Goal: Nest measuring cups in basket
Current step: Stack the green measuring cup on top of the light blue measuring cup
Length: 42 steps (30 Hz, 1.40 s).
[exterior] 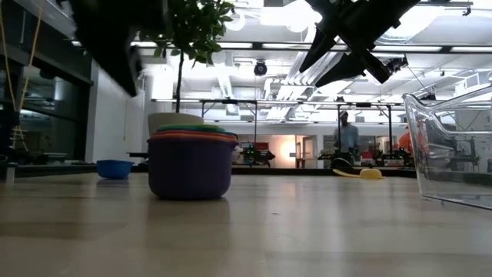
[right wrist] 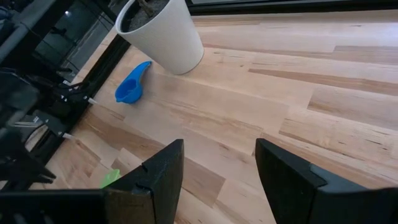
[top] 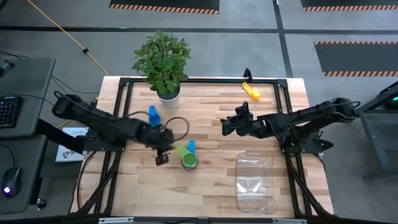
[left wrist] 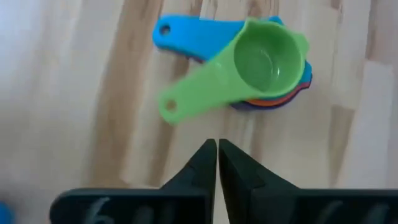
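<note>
Left gripper (left wrist: pixel 217 155): fingers pressed together, empty, just left of the nested stack (top: pixel 188 160) at table centre. Right gripper (right wrist: pixel 219 163): spread, waiting above the table's right half. Outstanding: 1 blue cup (top: pixel 153 115) near the pot (top: pixel 168 94), 1 yellow cup (top: pixel 252 92) far right; basket (top: pixel 268 163) near right. Advice: reopen the left fingers before approaching a handle.

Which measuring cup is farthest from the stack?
The yellow cup, alone near the table's far edge on the right arm's side. The loose blue cup by the plant pot lies closer to the stack.
</note>
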Available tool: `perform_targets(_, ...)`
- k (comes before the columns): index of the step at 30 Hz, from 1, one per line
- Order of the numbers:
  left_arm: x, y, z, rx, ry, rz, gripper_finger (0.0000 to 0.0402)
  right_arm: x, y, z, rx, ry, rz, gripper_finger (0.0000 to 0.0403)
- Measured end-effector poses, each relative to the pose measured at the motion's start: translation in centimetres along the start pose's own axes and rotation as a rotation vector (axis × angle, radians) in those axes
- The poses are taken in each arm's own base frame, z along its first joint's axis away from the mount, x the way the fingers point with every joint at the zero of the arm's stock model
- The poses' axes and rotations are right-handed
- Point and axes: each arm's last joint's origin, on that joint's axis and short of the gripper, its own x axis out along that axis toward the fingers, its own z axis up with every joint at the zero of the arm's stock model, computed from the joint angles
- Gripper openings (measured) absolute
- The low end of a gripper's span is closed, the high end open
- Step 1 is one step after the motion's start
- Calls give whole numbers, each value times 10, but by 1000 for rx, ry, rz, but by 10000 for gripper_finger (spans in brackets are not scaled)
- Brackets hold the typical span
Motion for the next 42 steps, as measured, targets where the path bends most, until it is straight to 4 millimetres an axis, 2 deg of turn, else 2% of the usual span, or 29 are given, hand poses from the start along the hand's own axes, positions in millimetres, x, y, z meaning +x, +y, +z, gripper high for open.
perform_targets(3,12,-5,-22,-140,-20,-8,4,1,0,1,2,-2,-3,190)
perform_targets(6,31,-10,-34,-246,-34,-37,1,1,-1,1,4,-3,-5,190)
perform_targets(11,62,-13,-35,-273,-14,-15,0,1,-1,1,0,-2,-8,190)
perform_targets(17,85,2,-18,-253,15,35,0,1,-1,1,5,-4,-5,190)
perform_targets(28,78,20,23,-197,-63,12,0,1,0,2,13,-5,-2,190)
perform_targets(39,77,28,31,-198,-107,24,0,1,-1,1,29,-5,-4,190)
perform_targets(42,70,29,32,-196,-118,20,0,1,-1,1,29,-5,-4,190)
